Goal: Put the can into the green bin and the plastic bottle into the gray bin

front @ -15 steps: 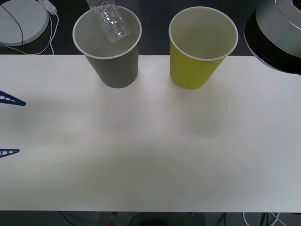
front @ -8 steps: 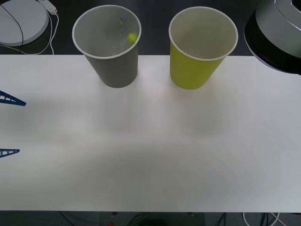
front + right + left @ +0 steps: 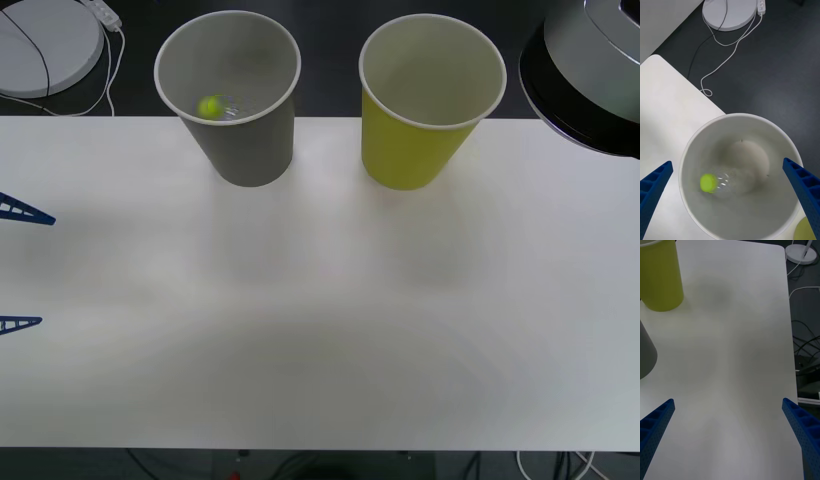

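My right claw (image 3: 730, 202) hangs wide open and empty above the gray bin (image 3: 739, 176), where the plastic bottle (image 3: 724, 182) lies inside.

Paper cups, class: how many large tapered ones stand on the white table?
2. The gray paper cup stands at the table's far edge on the robot's left; the yellow-green paper cup stands beside it, to its right.
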`<state>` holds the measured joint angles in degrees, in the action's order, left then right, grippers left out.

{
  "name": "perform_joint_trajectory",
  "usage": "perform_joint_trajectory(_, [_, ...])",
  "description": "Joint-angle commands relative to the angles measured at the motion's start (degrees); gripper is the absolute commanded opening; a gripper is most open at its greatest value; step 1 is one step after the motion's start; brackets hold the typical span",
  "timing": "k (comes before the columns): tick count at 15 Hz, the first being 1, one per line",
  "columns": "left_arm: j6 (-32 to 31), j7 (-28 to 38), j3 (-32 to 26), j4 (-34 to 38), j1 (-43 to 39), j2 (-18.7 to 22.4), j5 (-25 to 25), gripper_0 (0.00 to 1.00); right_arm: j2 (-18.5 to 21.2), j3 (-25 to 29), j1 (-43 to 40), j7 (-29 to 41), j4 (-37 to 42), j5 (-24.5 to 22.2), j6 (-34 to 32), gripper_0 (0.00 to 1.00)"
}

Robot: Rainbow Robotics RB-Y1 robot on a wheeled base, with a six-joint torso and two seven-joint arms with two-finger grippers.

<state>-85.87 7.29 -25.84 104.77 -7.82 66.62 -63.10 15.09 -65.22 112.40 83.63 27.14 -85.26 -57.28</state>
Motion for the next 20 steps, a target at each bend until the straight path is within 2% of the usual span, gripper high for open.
perform_joint_trajectory(1, [0.0,0.0,0.0,0.0,0.0,0.0,0.0,1.0,1.0,0.0,-0.43,-2.95,0.54,1.24,-0.02,1.0])
perform_joint_trajectory(9, [0.0,0.0,0.0,0.0,0.0,0.0,0.0,1.0,9.17,1.41,-5.88,-3.56,14.25,4.58,0.07,1.0])
perform_joint_trajectory(18, [0.0,0.0,0.0,0.0,0.0,0.0,0.0,1.0,20.16,5.27,-13.79,-8.22,30.51,7.13,0.07,1.0])
perform_joint_trajectory(20, [0.0,0.0,0.0,0.0,0.0,0.0,0.0,1.0,22.88,5.45,-15.81,-10.59,33.68,9.85,0.77,1.0])
